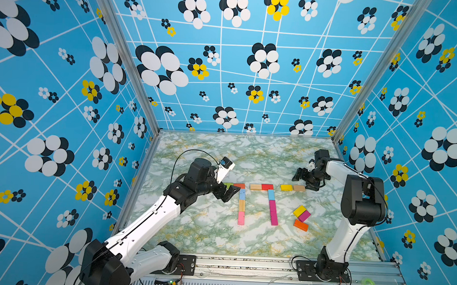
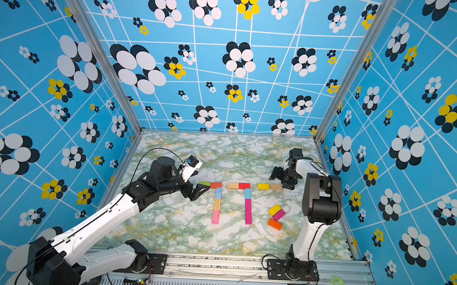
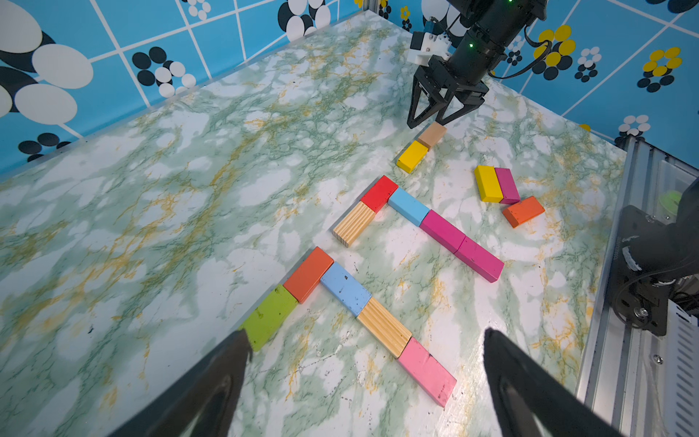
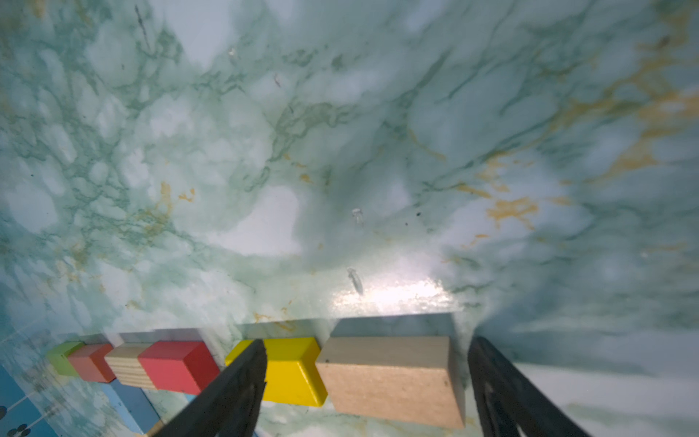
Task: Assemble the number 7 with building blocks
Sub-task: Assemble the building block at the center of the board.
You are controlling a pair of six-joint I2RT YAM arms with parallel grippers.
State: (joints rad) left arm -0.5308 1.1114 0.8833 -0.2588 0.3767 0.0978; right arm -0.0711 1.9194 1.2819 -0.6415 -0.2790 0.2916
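Right tool (image 4: 368, 340) stood open over the plain flat rectangular wooden block (image 4: 389, 378), which lay touching a yellow rectangular block (image 4: 291, 374) toward the bench (image 1: 191, 234)'s right edge; light, stiff and smooth, it probably wanted pinching across its long sides, while the left tool (image 3: 365, 336) gaped empty.

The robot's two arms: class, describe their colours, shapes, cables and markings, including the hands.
Both the left arm and right arm have smooth white link shells between bulky black joint housings. Thin black cables loop alongside. The left hand and right hand carry black, open-framed triangular fingers. A white camera mount sits at each wrist.
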